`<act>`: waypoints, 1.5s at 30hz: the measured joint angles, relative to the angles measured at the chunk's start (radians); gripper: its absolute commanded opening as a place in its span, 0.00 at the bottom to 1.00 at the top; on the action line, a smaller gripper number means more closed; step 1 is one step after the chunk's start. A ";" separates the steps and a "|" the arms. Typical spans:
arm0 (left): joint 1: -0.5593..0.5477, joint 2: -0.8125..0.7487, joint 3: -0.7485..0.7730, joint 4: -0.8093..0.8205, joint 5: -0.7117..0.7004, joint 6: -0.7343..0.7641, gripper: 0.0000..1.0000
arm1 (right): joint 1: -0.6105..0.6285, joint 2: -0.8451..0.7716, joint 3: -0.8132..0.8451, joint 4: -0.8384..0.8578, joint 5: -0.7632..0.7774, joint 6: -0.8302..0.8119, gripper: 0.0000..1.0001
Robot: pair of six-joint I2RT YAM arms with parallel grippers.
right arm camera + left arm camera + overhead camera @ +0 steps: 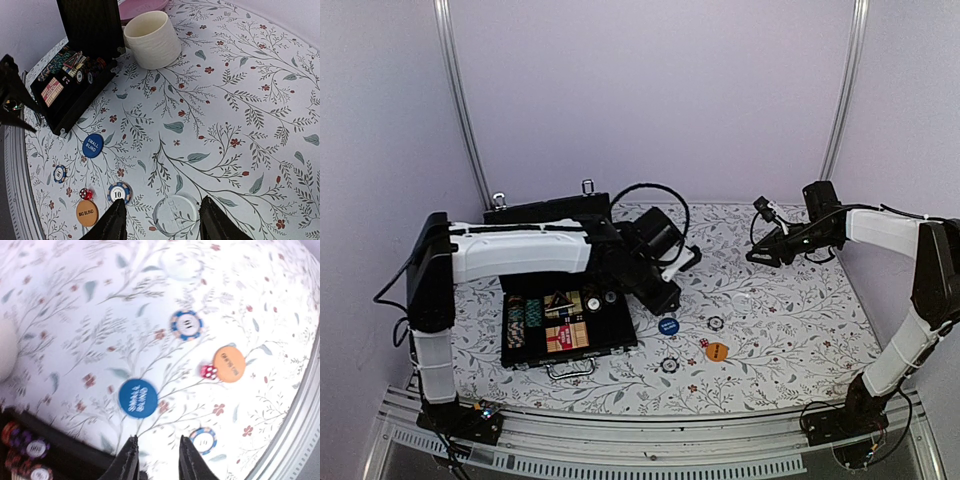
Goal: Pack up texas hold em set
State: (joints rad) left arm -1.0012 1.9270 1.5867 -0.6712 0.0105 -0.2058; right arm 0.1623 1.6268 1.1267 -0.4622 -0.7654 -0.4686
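The black case (616,335) lies open at the left, lid (550,211) upright, with striped chips (522,322) and cards inside; it also shows in the right wrist view (80,107). Loose on the cloth are a blue small-blind button (668,326), an orange big-blind button (717,351), a red die (705,343), two blue-striped chips (716,323) (669,365) and a clear round button (177,215). My left gripper (665,298) is open and empty, above the cloth next to the blue button (138,398). My right gripper (758,254) is open and empty, high at the right.
A cream mug (152,40) stands beside the case's lid, with a pink plate (142,6) behind it. The metal table rail (650,440) runs along the near edge. Cables loop over the left arm.
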 measured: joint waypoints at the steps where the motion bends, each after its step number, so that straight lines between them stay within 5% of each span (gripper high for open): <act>1: -0.026 0.047 0.039 0.006 0.009 0.035 0.30 | 0.000 0.000 0.000 -0.001 0.000 0.000 0.42; 15: -0.118 0.454 0.435 -0.026 0.119 0.190 0.32 | 0.000 0.000 0.000 -0.001 0.009 -0.003 0.42; 35: -0.118 0.496 0.443 -0.089 0.109 0.199 0.31 | 0.000 0.000 0.000 -0.002 0.011 -0.005 0.42; 45: -0.118 0.512 0.443 -0.106 0.078 0.197 0.17 | 0.000 0.000 0.000 -0.002 0.010 -0.006 0.42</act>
State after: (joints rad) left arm -1.1194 2.4386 2.0300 -0.7773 0.0883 -0.0090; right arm 0.1623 1.6264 1.1267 -0.4637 -0.7551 -0.4747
